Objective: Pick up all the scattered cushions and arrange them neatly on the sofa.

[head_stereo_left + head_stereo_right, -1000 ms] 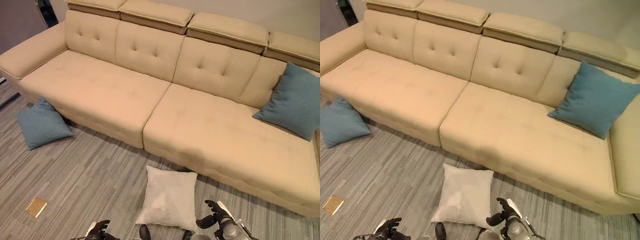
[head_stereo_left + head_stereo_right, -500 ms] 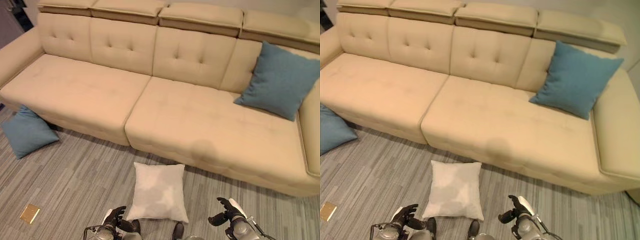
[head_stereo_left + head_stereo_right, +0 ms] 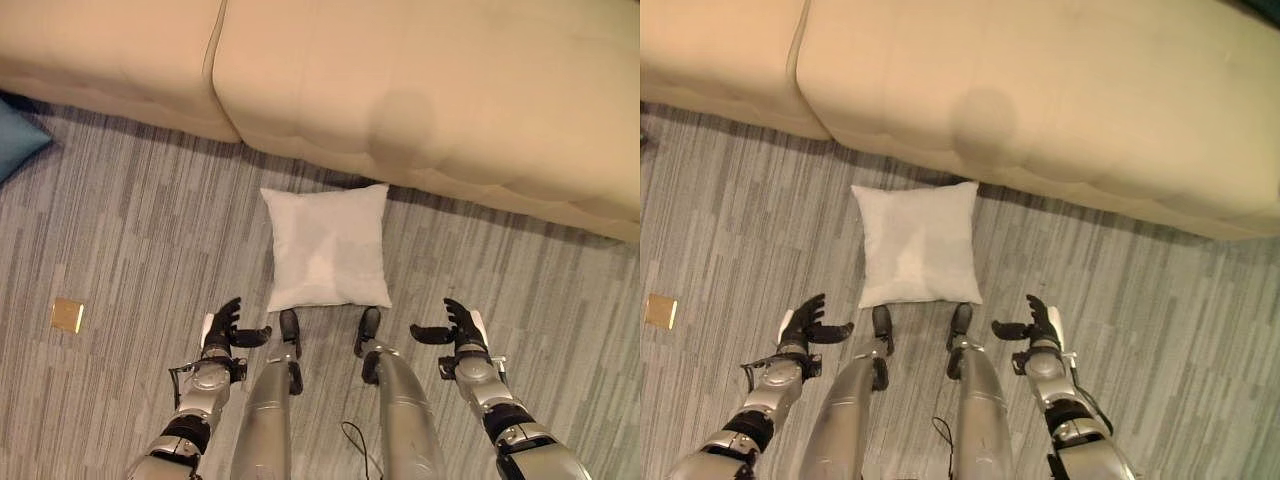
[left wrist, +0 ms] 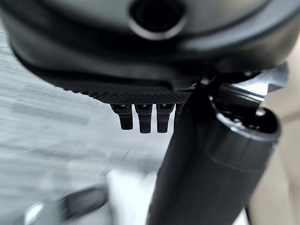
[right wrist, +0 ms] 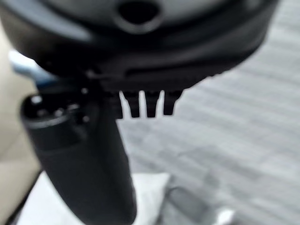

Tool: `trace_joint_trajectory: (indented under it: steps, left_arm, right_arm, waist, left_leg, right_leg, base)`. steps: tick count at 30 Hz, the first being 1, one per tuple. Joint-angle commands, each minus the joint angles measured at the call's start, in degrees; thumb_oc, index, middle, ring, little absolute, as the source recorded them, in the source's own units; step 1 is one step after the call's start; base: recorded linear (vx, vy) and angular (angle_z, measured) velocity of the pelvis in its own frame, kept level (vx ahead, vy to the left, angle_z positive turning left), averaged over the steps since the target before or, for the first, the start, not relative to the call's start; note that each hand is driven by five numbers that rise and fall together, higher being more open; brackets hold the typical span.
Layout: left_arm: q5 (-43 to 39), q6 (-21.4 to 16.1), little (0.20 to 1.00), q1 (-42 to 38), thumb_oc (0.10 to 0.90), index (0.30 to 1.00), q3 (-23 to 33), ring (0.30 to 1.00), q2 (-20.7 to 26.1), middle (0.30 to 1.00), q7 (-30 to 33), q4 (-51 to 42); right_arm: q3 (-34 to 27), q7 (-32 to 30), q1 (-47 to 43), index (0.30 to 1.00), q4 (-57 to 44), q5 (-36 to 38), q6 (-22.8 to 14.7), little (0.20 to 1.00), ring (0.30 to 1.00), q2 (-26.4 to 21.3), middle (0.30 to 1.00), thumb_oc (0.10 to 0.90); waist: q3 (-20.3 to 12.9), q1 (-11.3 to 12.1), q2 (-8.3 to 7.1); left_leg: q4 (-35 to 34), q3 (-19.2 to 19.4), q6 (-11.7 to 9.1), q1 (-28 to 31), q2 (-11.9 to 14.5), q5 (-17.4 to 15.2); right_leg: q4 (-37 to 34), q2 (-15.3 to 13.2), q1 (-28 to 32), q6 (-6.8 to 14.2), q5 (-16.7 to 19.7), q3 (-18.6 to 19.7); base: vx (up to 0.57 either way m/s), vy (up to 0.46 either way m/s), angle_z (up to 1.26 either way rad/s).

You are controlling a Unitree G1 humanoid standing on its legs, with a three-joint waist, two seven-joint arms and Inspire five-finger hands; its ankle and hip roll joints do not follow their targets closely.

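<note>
A white cushion [image 3: 326, 246] lies flat on the grey carpet, just in front of the beige sofa [image 3: 420, 90]. A corner of a blue cushion [image 3: 14, 140] shows on the floor by the sofa's front at far left. My left hand [image 3: 225, 325] hovers open above the carpet, short of the white cushion's near left corner and holding nothing. My right hand [image 3: 458, 325] is open too, off the cushion's near right corner, also holding nothing. In the wrist views the fingers [image 4: 140, 117] of the left hand and those [image 5: 145, 104] of the right hand hang straight over the floor.
A small brass floor plate [image 3: 67, 314] sits in the carpet to the left. The sofa's front edge [image 3: 1040, 185] runs across the view just beyond the white cushion. Grey striped carpet [image 3: 130, 240] spreads to both sides.
The camera has tipped down and closer, so the sofa back and the blue cushion on the seat are out of the picture. Both hands have come up further into view, still open.
</note>
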Motion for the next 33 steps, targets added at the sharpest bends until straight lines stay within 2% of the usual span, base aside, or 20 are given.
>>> trace_joint_trajectory:
  steps: [1, 3, 4, 5, 6, 9, 11, 14, 20, 25, 30, 31, 33]
  left_arm:
    - [-3.36, -4.74, 0.900, 4.01, 0.800, 0.900, 0.29, 0.900, 0.00, 0.900, 2.66, -1.77]
    - [-5.54, -4.85, 0.900, 0.91, 0.800, 0.900, 0.06, 0.900, 1.71, 0.900, 2.93, -2.79]
    - [-5.56, -4.87, 0.900, 0.72, 0.800, 0.900, 0.09, 0.900, 1.71, 0.900, 2.91, -2.69]
    - [-6.35, -4.60, 0.900, -0.70, 0.800, 0.900, 0.32, 0.900, 2.45, 0.900, 3.13, -2.60]
    - [-6.37, -4.60, 0.900, -0.77, 0.800, 0.900, 0.34, 0.900, 2.46, 0.900, 3.12, -2.57]
    - [-6.86, -4.17, 0.900, -3.45, 0.800, 0.900, 0.14, 0.900, 4.00, 0.900, 4.59, -2.01]
    - [-8.33, -4.27, 0.900, -5.96, 0.800, 0.900, -0.19, 0.900, 4.99, 0.900, 5.41, -2.16]
    - [-10.30, -4.58, 0.900, -10.75, 0.800, 0.900, -1.45, 0.900, 7.60, 0.900, 5.76, -2.23]
    - [-12.10, -4.66, 0.900, -16.86, 0.800, 0.900, -3.45, 0.900, 9.97, 0.900, 5.97, -2.47]
    - [-14.05, -4.97, 0.900, -23.07, 0.800, 0.900, -6.39, 0.900, 10.16, 0.900, 6.31, -3.63]
    - [-14.27, -4.98, 0.900, -24.44, 0.800, 0.900, -8.04, 0.900, 8.54, 0.900, 6.47, -4.32]
    - [-14.20, -4.58, 0.900, -25.40, 0.800, 0.900, -9.01, 0.900, 7.10, 0.900, 7.03, -4.63]
    - [-13.73, -4.26, 0.900, -26.47, 0.800, 0.900, -10.30, 0.900, 6.28, 0.900, 7.39, -4.18]
  right_arm:
    - [0.38, -5.03, 5.73, 0.900, -3.78, 2.51, -3.60, 0.900, 0.900, -1.77, 0.900, 0.800]
    - [0.51, -5.88, 0.39, 0.900, -4.98, 4.15, -4.28, 0.900, 0.900, -3.89, 0.900, 0.800]
    - [0.51, -5.86, 0.20, 0.900, -4.87, 4.18, -4.31, 0.900, 0.900, -3.92, 0.900, 0.800]
    - [0.84, -6.11, -1.93, 0.900, -5.67, 4.50, -4.32, 0.900, 0.900, -5.05, 0.900, 0.800]
    - [0.85, -6.11, -2.01, 0.900, -5.65, 4.51, -4.31, 0.900, 0.900, -5.06, 0.900, 0.800]
    - [0.99, -7.39, -6.12, 0.900, -6.16, 5.87, -4.85, 0.900, 0.900, -5.90, 0.900, 0.800]
    - [0.96, -7.88, -9.06, 0.900, -6.44, 8.32, -5.16, 0.900, 0.900, -6.30, 0.900, 0.800]
    - [1.93, -7.62, -13.47, 0.900, -5.90, 11.89, -5.56, 0.900, 0.900, -7.02, 0.900, 0.800]
    - [4.21, -6.76, -18.91, 0.900, -4.81, 16.55, -6.08, 0.900, 0.900, -7.59, 0.900, 0.800]
    - [8.53, -5.59, -25.49, 0.900, -5.65, 20.31, -6.85, 0.900, 0.900, -6.29, 0.900, 0.800]
    - [9.55, -4.58, -26.90, 0.900, -7.66, 24.60, -8.39, 0.900, 0.900, -4.11, 0.900, 0.800]
    - [9.42, -3.90, -27.38, 0.900, -8.84, 28.62, -9.93, 0.900, 0.900, -1.80, 0.900, 0.800]
    - [10.74, -3.61, -28.25, 0.900, -8.76, 28.94, -9.84, 0.900, 0.900, -0.29, 0.900, 0.800]
  waist:
    - [-7.60, 0.16, -0.73]
    - [-7.30, 0.08, -0.15]
    - [-7.58, 0.08, -0.13]
    - [-7.00, -0.05, -0.03]
    - [-7.20, -0.05, -0.01]
    - [-6.39, -0.09, 0.23]
    - [-5.49, -0.24, 0.25]
    - [-4.02, -0.63, 0.22]
    - [-1.31, -0.68, -0.41]
    - [3.19, -0.11, -0.63]
    - [3.24, 0.02, -0.89]
    - [3.28, 0.09, -1.08]
    - [3.28, 0.14, -1.14]
  left_leg:
    - [3.87, -1.14, -0.50, -1.59, 1.56, -7.16]
    - [14.83, -2.05, 0.20, -12.92, 1.84, -10.00]
    - [15.37, -2.07, 0.21, -13.64, 1.90, -10.24]
    - [20.31, -2.60, 0.88, -17.87, 1.96, -11.45]
    - [20.72, -2.63, 0.87, -18.36, 2.01, -11.64]
    - [29.10, -3.87, 2.52, -26.24, 2.48, -14.52]
    - [33.73, -4.88, 3.06, -31.25, 2.68, -16.05]
    - [37.44, -6.15, 2.78, -36.38, 3.02, -16.72]
    - [40.10, -6.20, 2.56, -38.28, 3.10, -17.86]
    - [42.75, -6.62, 2.30, -38.29, 3.64, -18.83]
    - [42.52, -6.51, 2.05, -38.29, 3.67, -18.84]
    - [42.87, -6.52, 1.94, -38.29, 3.64, -19.12]
    - [42.81, -6.60, 1.79, -38.29, 3.50, -18.97]
  right_leg:
    - [-2.70, 0.09, 2.02, 3.80, -3.81, 1.60]
    - [8.13, 0.03, -8.89, 2.46, -7.09, 2.65]
    - [8.63, 0.02, -9.59, 2.44, -7.32, 2.72]
    - [13.06, -0.30, -13.52, 1.35, -8.80, 3.65]
    - [13.44, -0.30, -14.00, 1.33, -8.99, 3.69]
    - [21.97, -0.54, -22.59, 0.04, -11.76, 5.10]
    - [26.48, -0.82, -27.63, -0.24, -12.95, 5.76]
    - [30.01, -1.40, -32.44, -0.11, -13.32, 6.31]
    - [33.39, -1.48, -35.42, 0.30, -13.92, 7.64]
    - [35.42, -1.41, -35.48, 0.92, -14.37, 7.81]
    - [35.07, -1.41, -35.48, 1.33, -13.97, 7.85]
    - [35.40, -1.54, -35.48, 1.62, -13.93, 7.80]
    - [35.20, -1.72, -35.48, 1.77, -13.79, 7.93]
  base:
    - [-0.02, -0.026, -0.07]
    - [0.00, -0.021, -0.07]
    - [0.03, -0.015, -0.04]
    - [0.04, -0.008, -0.03]
    - [0.05, -0.001, 0.00]
    - [0.09, 0.019, -0.05]
    - [0.13, -0.004, -0.13]
    - [0.05, -0.026, -0.01]
    - [0.04, -0.011, -0.02]
    - [0.04, 0.004, -0.05]
    - [0.01, 0.003, 0.00]
    - [0.04, 0.015, -0.01]
    - [0.02, 0.016, 0.00]
